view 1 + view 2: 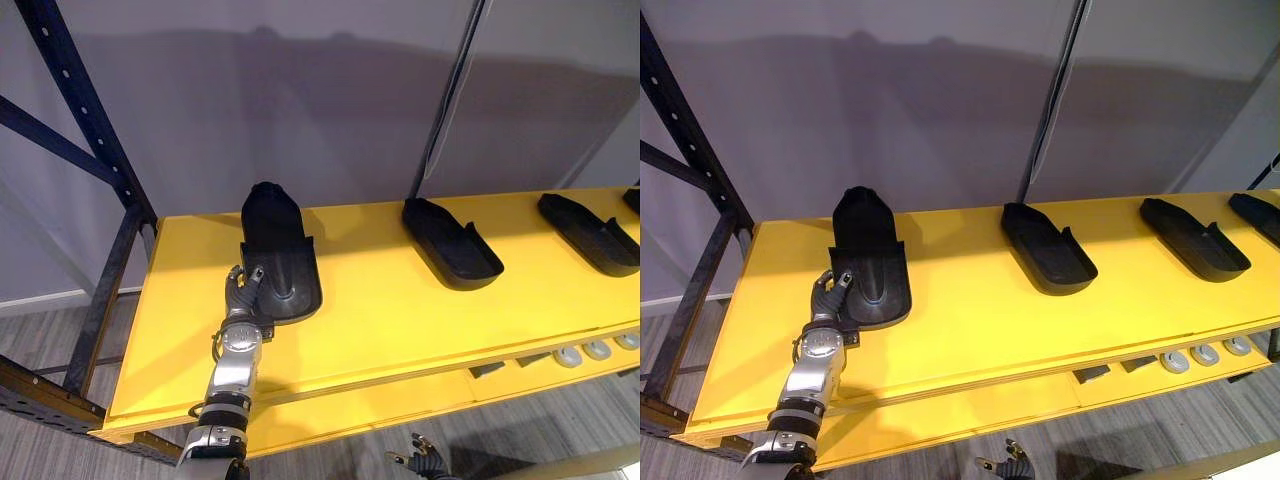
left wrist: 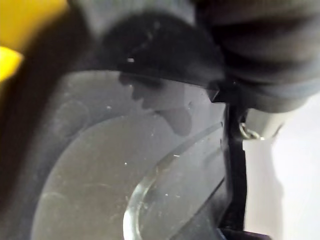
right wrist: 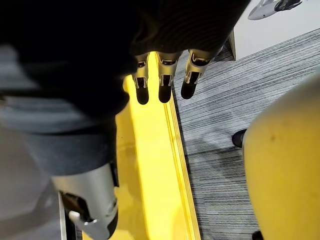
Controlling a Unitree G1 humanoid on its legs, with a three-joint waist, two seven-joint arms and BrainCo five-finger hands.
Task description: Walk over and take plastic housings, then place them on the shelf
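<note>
Grasping hand: the left hand [image 1: 241,293] reaches up from the lower left and its fingers [image 1: 256,273] are curled over the near left rim of a black plastic housing [image 1: 280,245], so it is closed on this piece
Left wrist view: the smooth dark inside of the same plastic housing [image 2: 125,175] is very close in front of the hand's ribbed cover
Held housing: it is long and shoe-shaped, open side up, with the rounded narrow end toward the wall and the wide end toward the robot; it lies on the left part of the yellow shelf board [image 1: 390,310]; whether the near end is lifted from the board, I cannot tell
Right hand: the right hand [image 3: 164,82] hangs low, below the front edge of the shelf, its fingers [image 3: 142,89] loose and nearly straight, with nothing in it; under it is the grey striped floor [image 3: 225,115]
Other housings: a second housing [image 1: 452,245] lies near the middle of the board, well apart from the held one; a third housing [image 1: 588,233] lies further to the right; a fourth housing [image 1: 634,200] is cut by the right edge of the view; all three are black, open side up and turned a little slantwise
Lower level: some small round grey parts [image 1: 597,350] lie in a row at the right on the lower yellow board [image 1: 380,405]
Rack: a dark blue rack frame [image 1: 85,120] with holes stands at the left end of the shelf, and a grey wall [image 1: 300,90] is behind it
</note>
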